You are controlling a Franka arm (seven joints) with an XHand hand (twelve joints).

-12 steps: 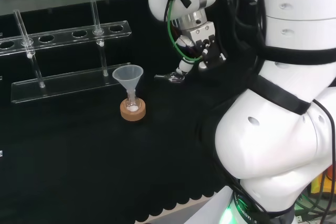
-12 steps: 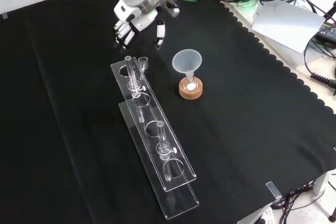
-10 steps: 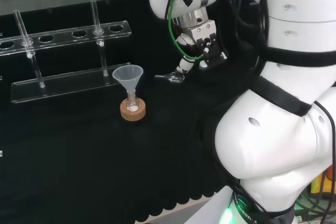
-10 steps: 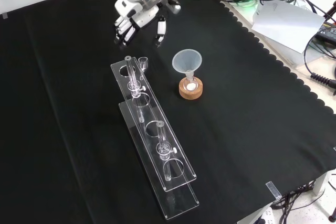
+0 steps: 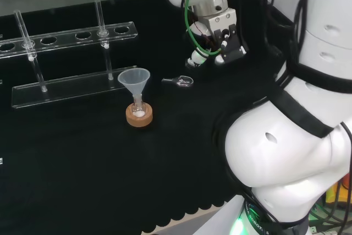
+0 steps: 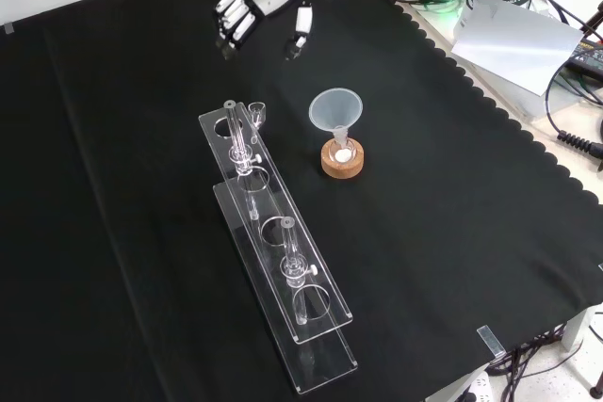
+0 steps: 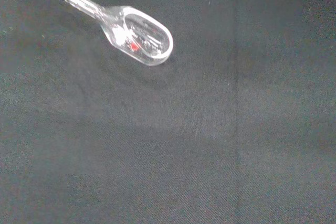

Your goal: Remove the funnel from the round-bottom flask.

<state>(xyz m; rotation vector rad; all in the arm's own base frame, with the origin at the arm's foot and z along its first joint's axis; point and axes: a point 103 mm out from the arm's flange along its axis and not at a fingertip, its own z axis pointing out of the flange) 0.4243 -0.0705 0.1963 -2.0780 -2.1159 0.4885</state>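
The funnel (image 5: 134, 81) sits in the round-bottom flask (image 5: 138, 111) on its cork ring (image 5: 138, 116), near the desk's (image 5: 82, 163) middle. At about two o'clock from it in the head view hangs the robot hand (image 5: 220, 45), fingers relaxed, holding nothing. The funnel stands tall, so a sideways bump could tip the flask. The robot hand has risen since before.

A laboratory workspace. A bench (image 6: 490, 261) draped in black cloth carries a clear test tube rack (image 6: 273, 261) with glass tubes, a funnel (image 6: 336, 110) set in a small flask on a cork ring (image 6: 341, 161), and cables (image 6: 565, 129) and equipment along its edge.
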